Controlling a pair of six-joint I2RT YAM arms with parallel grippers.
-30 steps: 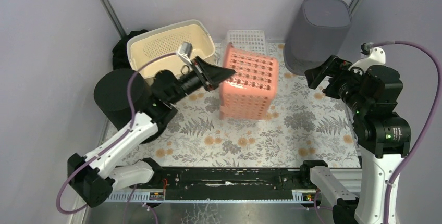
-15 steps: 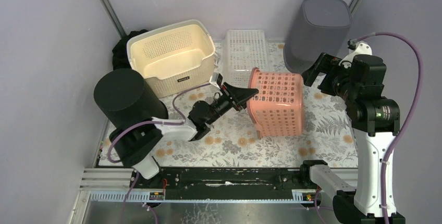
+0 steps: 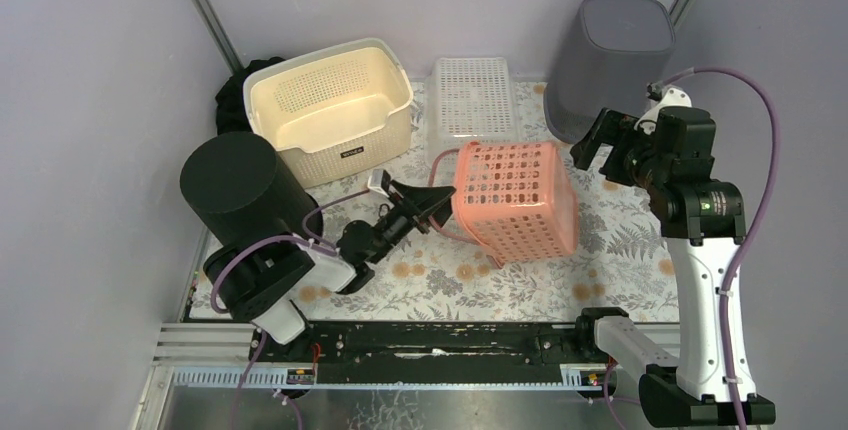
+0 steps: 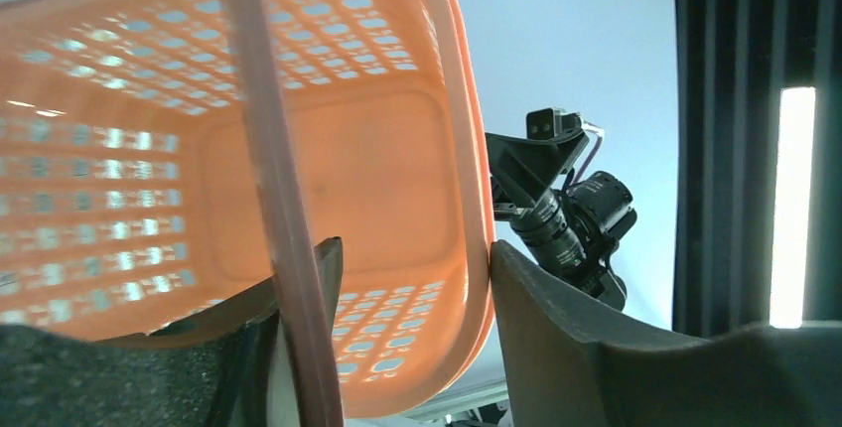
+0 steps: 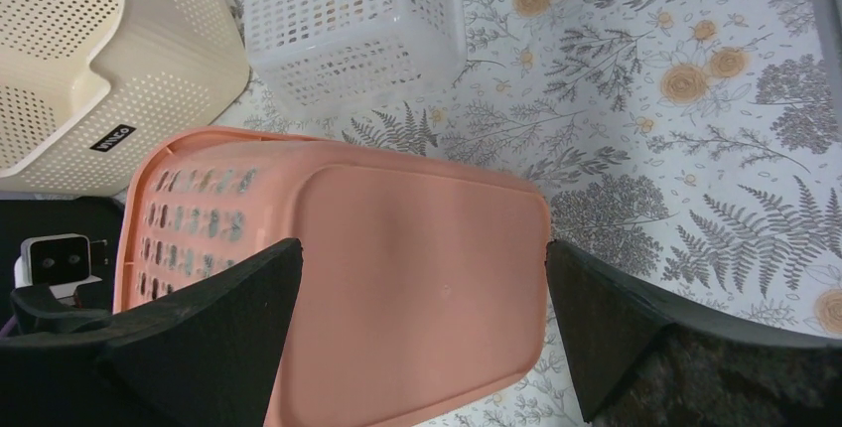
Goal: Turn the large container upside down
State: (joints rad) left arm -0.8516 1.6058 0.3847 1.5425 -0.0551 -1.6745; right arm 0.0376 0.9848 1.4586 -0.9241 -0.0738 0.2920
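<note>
The pink perforated basket lies tipped on the floral mat, its solid bottom facing up and right and its opening facing left. My left gripper is at its left rim. In the left wrist view the basket's inside fills about the left half of the frame. The jaws of the left gripper stand apart astride the rim, the right finger touching the rim's outside. The loose pink handle crosses in front. My right gripper is open and empty above the basket's right side, looking down on its bottom.
A cream basket stands at the back left, with a white basket upside down beside it. A grey bin is at the back right. A black cylinder stands on the left.
The left arm drew back and down, and the pink basket went from hanging near the middle to tipped on its side, further right. The right gripper shifted slightly left and down.
</note>
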